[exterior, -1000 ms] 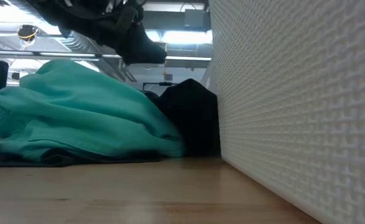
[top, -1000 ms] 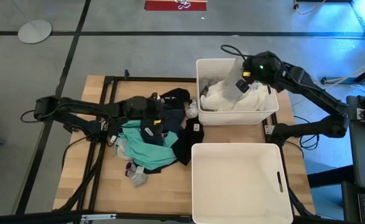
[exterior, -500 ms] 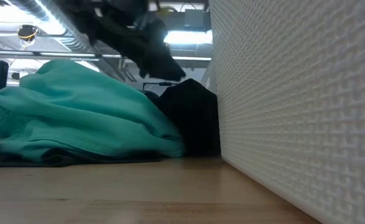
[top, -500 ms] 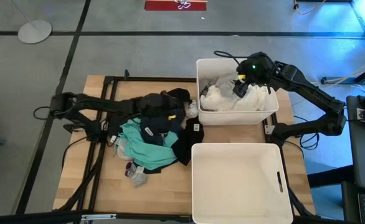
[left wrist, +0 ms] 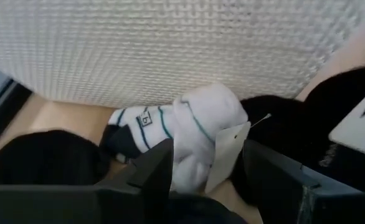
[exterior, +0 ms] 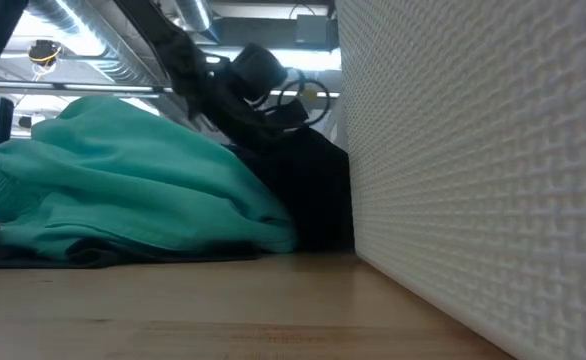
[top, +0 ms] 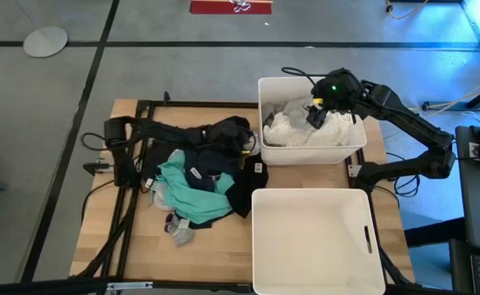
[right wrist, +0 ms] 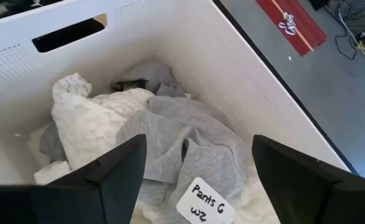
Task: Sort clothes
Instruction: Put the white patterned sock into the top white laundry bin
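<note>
Sock (left wrist: 189, 134) dead ahead of your left gripper (left wrist: 207, 174), fingers spread, nothing held | lies against far bin (top: 266, 156) wall | right gripper (right wrist: 198, 180) open over greys, probably idle.

Even overhead light, blurred wrist foregrounds

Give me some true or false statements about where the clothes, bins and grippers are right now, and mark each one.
1. The right gripper is over the far bin, fingers open. True.
2. The near bin is full of clothes. False: it holds no clothes.
3. A teal garment lies in the pile on the table. True.
4. The grey garment with the paper label lies on the table. False: it is in the far bin.
5. A white sock with a tag lies right in front of the left gripper. True.
</note>
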You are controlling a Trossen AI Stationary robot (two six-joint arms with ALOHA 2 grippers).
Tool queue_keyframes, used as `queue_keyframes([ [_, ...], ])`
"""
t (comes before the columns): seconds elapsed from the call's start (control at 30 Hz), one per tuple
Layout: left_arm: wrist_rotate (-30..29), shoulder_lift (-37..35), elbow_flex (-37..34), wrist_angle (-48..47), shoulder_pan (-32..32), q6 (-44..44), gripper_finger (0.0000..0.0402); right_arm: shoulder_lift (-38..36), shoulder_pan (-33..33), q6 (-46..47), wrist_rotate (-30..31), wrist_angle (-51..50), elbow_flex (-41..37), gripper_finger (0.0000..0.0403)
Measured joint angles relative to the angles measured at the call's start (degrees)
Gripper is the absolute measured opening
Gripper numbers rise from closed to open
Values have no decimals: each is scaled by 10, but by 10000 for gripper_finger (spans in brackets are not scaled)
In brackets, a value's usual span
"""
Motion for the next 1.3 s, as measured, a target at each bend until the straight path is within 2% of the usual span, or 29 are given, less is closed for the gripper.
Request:
queue_keyframes([
  [0.23,0,21,4,29,1,60,182,0,0,0,-18,0,0,293],
  [0.37,3,27,4,41,10,45,182,0,0,0,-20,1,0,293],
  [0.53,80,40,4,59,27,29,182,0,0,1,-29,1,0,293],
  [0.63,58,47,4,66,28,31,182,0,0,1,-29,1,0,293],
  [0.93,82,94,22,88,29,39,181,0,0,1,-29,4,0,293],
  [1.07,82,99,25,88,29,31,150,0,0,2,-33,3,0,293],
  [1.3,81,94,25,79,29,35,45,0,0,2,-38,4,0,293],
])
